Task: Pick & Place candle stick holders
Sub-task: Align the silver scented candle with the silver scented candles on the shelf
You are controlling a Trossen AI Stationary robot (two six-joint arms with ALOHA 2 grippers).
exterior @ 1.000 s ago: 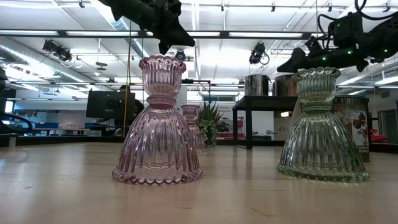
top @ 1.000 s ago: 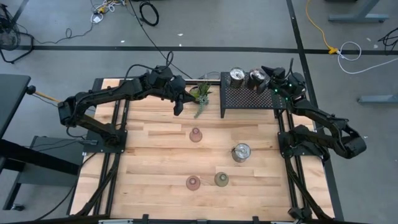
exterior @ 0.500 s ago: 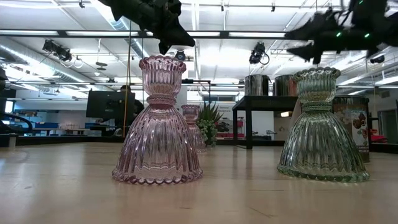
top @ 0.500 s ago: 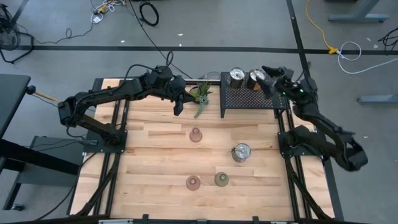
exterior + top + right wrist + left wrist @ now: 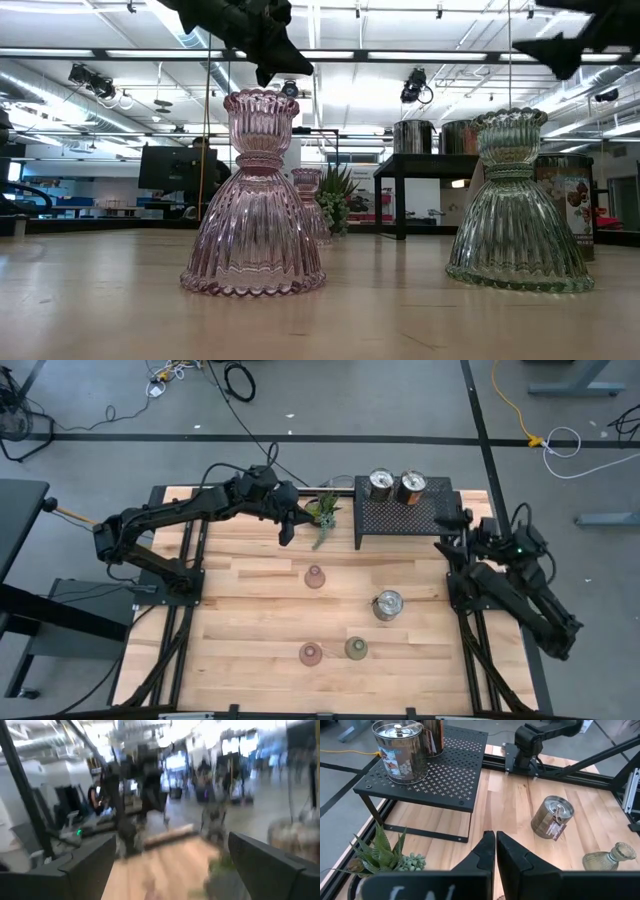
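Two lidded metal tins (image 5: 381, 484) (image 5: 412, 487) stand on the black mesh rack (image 5: 400, 520) at the far side. A third silver one (image 5: 388, 605) stands on the table, with its tag showing in the left wrist view (image 5: 552, 817). One pink glass holder (image 5: 315, 576) stands mid-table. Another pink one (image 5: 310, 653) and the olive-green one (image 5: 356, 648) stand near the front edge on their wide bases. My left gripper (image 5: 287, 530) hangs shut above the table beside the plant, touching nothing. My right gripper (image 5: 452, 525) is open in the air at the rack's right end.
A small green potted plant (image 5: 322, 515) stands left of the rack, right beside my left gripper's fingers (image 5: 495, 847). The rack's thin legs (image 5: 470, 825) stand on the table's far part. Bare wood lies at the table's left and front left.
My right gripper has drawn back from the metal tins on the rack, going toward the table's right and near edges and tipping upward, and has stayed open. The tins on the rack have not moved.
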